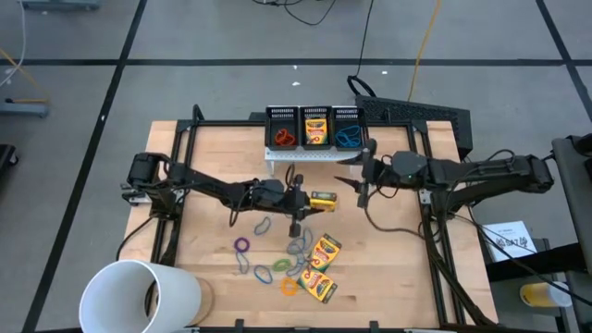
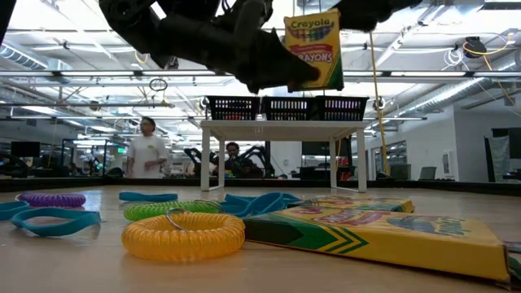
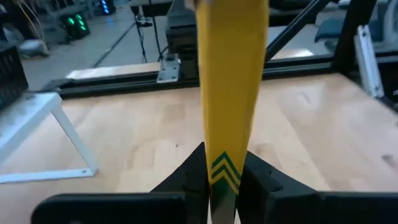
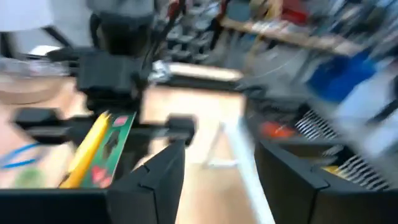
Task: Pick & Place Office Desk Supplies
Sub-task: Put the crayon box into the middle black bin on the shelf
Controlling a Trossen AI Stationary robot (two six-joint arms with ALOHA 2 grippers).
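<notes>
My left gripper (image 1: pixel 310 201) is shut on a yellow-and-green crayon box (image 1: pixel 323 200), lifted above the table's middle; the box also shows in the low view (image 2: pixel 313 50) and the left wrist view (image 3: pixel 231 93). My right gripper (image 1: pixel 356 182) is open and empty, just right of that box, in front of the white shelf. Two more crayon boxes (image 1: pixel 320 266) lie flat on the table near the front, with several coloured band loops (image 1: pixel 262 262) beside them. Another crayon box (image 1: pixel 315 128) stands in the middle black mesh bin. My left gripper pinches the crayon box by its two broad faces at its near end (image 3: pixel 222 177) between the two fingers. The fingers come level from the table's left side. The box stands on edge, reaching out beyond the fingers, lifted clear of the table.
Three black mesh bins (image 1: pixel 314 127) stand on a white shelf (image 1: pixel 310 154) at the table's far side; the left one holds red bands, the right one blue bands. A large white cup (image 1: pixel 139 296) lies at the near left corner. People show in the room behind.
</notes>
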